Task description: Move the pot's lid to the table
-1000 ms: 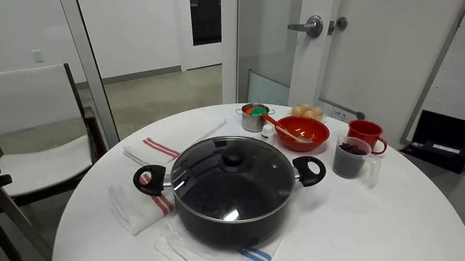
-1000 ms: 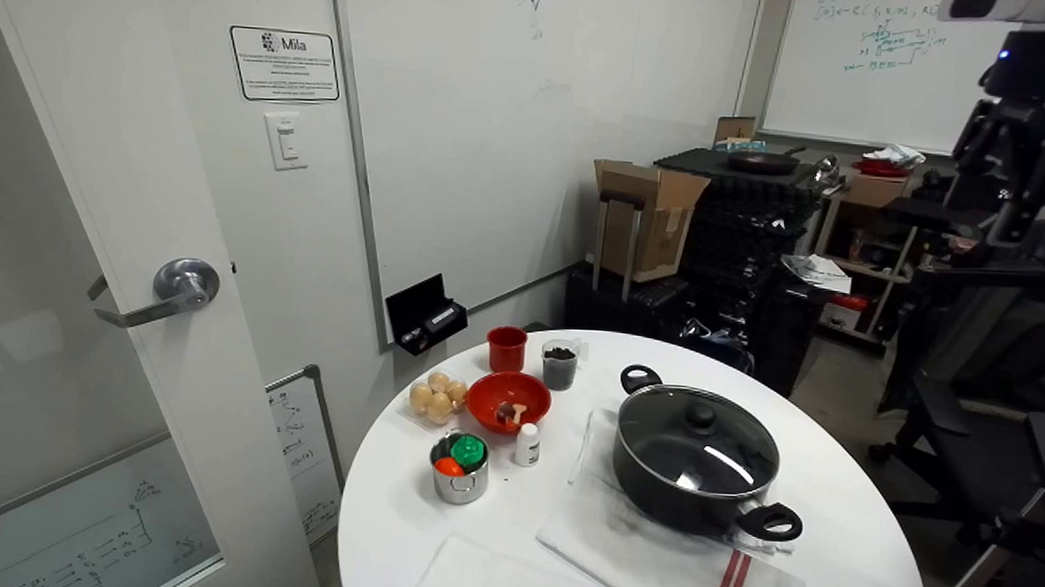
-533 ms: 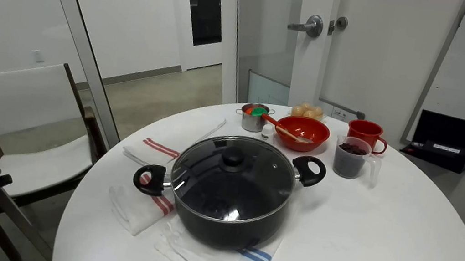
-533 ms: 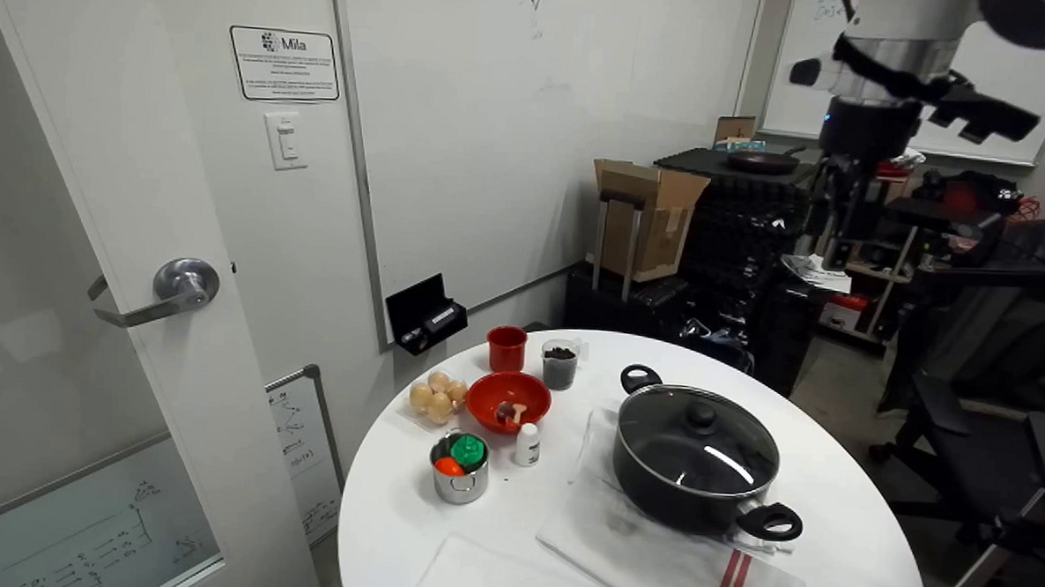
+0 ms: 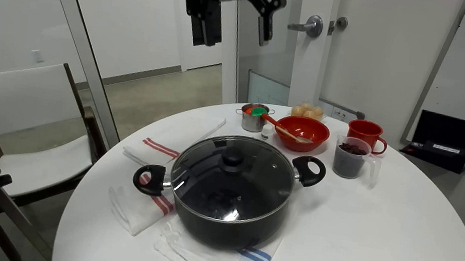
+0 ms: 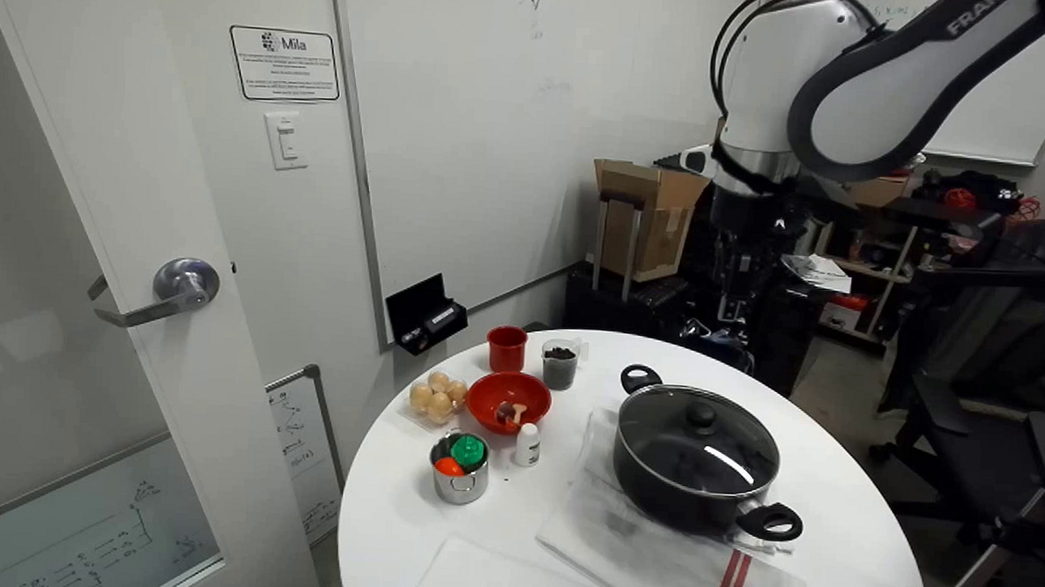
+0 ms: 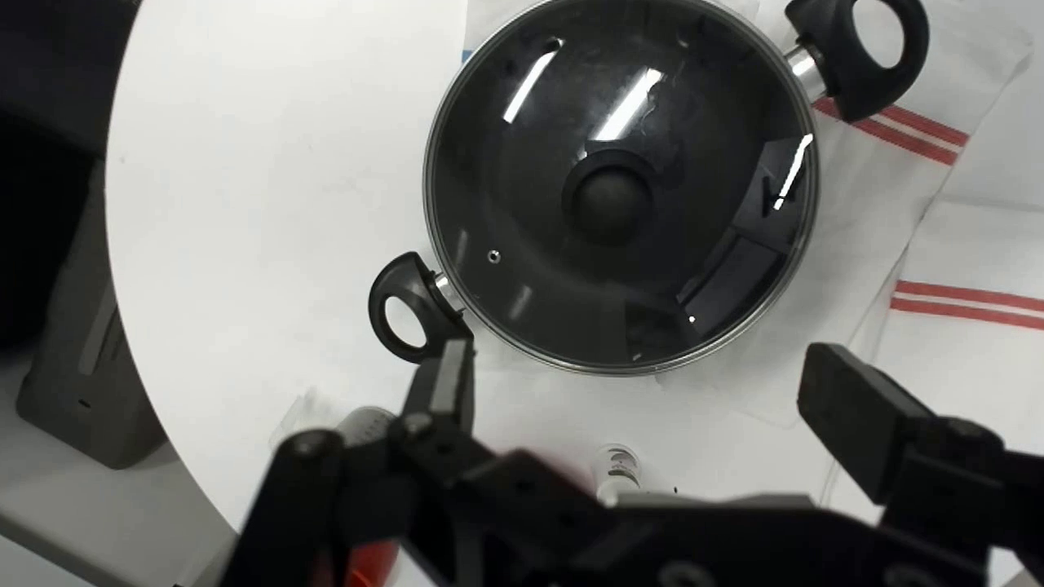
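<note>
The black pot (image 5: 228, 236) stands on cloths on the round white table (image 5: 386, 245). It also shows in an exterior view (image 6: 655, 486). The glass lid (image 5: 259, 185) lies on the pot, with its metal rim along the pot's edge and its black knob (image 5: 233, 155) upward. In the wrist view the whole lid (image 7: 522, 196) shows, with its knob (image 7: 610, 204) beyond my fingertips. My gripper (image 5: 235, 39) is open and empty, well above the lid and touching nothing. In the wrist view my gripper (image 7: 636, 367) has its fingers wide apart.
Near the pot stand a red bowl (image 5: 292, 144), a steel cup (image 5: 252, 123), a measuring cup (image 5: 348, 162), a red mug (image 5: 364, 131), a white bottle (image 6: 527, 445) and a pack of eggs (image 6: 438, 397). Striped cloths (image 6: 678, 561) lie under and beside the pot.
My arm has swung in from the side over the table area. The gripper has come into view above the pot and moved lower. The pot and lid have not moved.
</note>
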You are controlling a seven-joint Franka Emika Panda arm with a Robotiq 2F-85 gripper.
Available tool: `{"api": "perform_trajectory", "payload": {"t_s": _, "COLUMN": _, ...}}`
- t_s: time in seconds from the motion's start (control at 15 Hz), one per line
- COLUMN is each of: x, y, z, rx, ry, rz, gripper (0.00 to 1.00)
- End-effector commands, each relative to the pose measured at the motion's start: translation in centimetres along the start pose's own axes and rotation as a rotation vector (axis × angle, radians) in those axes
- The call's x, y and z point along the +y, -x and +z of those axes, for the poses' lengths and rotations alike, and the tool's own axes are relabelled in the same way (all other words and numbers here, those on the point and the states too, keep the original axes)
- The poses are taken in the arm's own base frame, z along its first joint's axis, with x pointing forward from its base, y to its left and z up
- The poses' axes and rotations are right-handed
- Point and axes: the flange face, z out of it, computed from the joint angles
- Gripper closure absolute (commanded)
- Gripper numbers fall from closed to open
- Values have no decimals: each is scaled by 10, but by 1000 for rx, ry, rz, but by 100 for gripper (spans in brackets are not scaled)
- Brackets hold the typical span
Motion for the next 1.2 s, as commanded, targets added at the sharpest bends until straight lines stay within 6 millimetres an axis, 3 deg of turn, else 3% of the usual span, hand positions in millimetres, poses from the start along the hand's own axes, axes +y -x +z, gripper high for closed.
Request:
{"api": "perform_trajectory", "payload": {"t_s": 0.0, "x": 15, "y": -30, "z": 44, "rx": -1, "ry": 1, "rz": -13, "gripper": 0}}
{"api": "perform_trajectory", "payload": {"t_s": 0.53, "x": 15, "y": -46, "z": 124, "rx": -43, "ry": -52, "rz": -15, "gripper": 0}}
{"api": "perform_trajectory", "payload": {"t_s": 1.13, "x": 5, "y": -39, "z": 177, "rx": -62, "ry": -159, "rz": 8, "gripper": 0}}
